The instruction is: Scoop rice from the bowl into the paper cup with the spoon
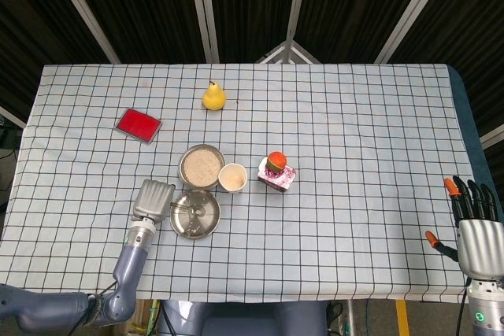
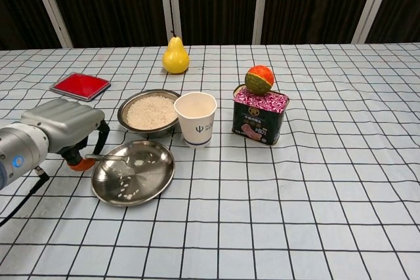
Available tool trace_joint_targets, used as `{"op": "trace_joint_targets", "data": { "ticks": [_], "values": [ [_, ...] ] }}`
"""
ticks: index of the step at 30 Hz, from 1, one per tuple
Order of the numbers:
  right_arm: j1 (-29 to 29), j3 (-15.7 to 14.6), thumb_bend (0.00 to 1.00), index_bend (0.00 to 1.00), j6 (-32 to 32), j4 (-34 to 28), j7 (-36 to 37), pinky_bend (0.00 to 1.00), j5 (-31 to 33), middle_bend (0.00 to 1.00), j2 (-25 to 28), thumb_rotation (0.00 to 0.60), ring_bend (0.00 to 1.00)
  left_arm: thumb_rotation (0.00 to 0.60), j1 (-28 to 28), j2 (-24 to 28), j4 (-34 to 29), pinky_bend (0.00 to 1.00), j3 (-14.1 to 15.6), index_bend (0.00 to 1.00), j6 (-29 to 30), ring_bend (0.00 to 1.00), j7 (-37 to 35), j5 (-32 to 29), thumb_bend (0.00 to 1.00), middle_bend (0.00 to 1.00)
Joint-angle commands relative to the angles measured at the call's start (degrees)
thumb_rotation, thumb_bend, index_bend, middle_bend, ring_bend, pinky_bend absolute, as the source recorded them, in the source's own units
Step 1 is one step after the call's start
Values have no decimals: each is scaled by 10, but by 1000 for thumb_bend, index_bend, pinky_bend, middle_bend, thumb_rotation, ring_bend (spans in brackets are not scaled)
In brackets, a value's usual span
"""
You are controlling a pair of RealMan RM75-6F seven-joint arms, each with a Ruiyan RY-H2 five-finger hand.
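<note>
Now the left hand grips the spoon by its stiff, slippery handle; right hand spread, empty.

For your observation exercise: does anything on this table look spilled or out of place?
Yes. Loose rice grains lie scattered in the flat metal plate, not in the paper cup. The left hand holds the spoon over that plate.

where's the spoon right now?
In the chest view the spoon is low on the left, held by the left robot hand, its bowl over the metal plate just in front of the rice bowl.
</note>
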Motion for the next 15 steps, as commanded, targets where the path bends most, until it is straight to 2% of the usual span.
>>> {"op": "trace_joint_targets", "data": {
  "ticks": [1, 7, 15],
  "values": [
    [0, 0, 177, 51, 0, 0, 0, 0, 0, 103, 0, 600, 0, 600, 0, -1, -2, 1000, -2, 492, 5, 1000, -6, 6, 213, 1000],
    [0, 0, 177, 50, 1, 1, 1, 0, -1, 104, 0, 600, 0, 600, 11, 24, -32, 1000, -3, 474, 16, 1000, -42, 33, 149, 1000],
    [1, -1, 177, 50, -3, -1, -1, 0, 0, 104, 1, 600, 0, 600, 39, 102, -97, 1000, 4, 448, 41, 1000, -104, 94, 131, 991]
  ]
}}
